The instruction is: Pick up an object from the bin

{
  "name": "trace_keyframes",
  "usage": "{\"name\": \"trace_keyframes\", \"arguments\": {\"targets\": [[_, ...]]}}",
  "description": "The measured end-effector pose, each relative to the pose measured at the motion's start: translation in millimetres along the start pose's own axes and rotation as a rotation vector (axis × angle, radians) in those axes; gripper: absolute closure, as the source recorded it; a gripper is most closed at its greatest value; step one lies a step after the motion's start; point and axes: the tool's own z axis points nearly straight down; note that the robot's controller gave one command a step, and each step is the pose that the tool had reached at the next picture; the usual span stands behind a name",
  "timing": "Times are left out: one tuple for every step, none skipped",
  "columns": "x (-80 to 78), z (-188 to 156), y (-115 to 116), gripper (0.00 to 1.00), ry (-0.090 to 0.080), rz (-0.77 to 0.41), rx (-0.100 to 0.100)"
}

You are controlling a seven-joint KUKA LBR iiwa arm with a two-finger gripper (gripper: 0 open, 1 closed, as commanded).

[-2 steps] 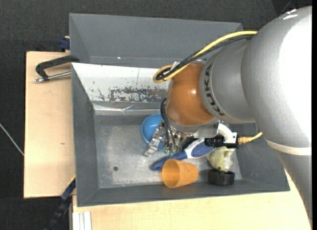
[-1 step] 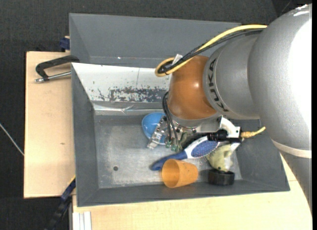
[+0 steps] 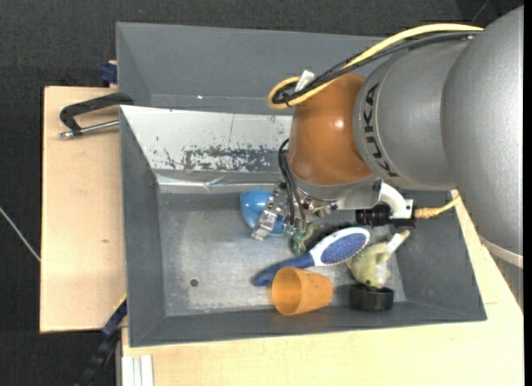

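My gripper (image 3: 278,212) is low in the middle of the bin, under the arm's orange cover. Its metal tip touches or overlaps the right side of a light blue rounded thing (image 3: 252,205) near the back wall. Just to the right and in front of the gripper lies a blue and white brush (image 3: 337,249), its blue handle pointing left and forward. In front of that brush an orange cup (image 3: 300,290) lies on its side. Nothing can be seen held in the gripper.
A pale yellow-green lump (image 3: 371,265) and a black round cap (image 3: 370,297) sit at the front right. A white piece (image 3: 394,202) shows at the right under the arm. The arm covers the bin's back right.
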Motion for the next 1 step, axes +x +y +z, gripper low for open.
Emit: {"name": "trace_keyframes", "arguments": {"targets": [[-1.8,-59.4,2.6,1.0,-0.001,-0.003,-0.001]]}}
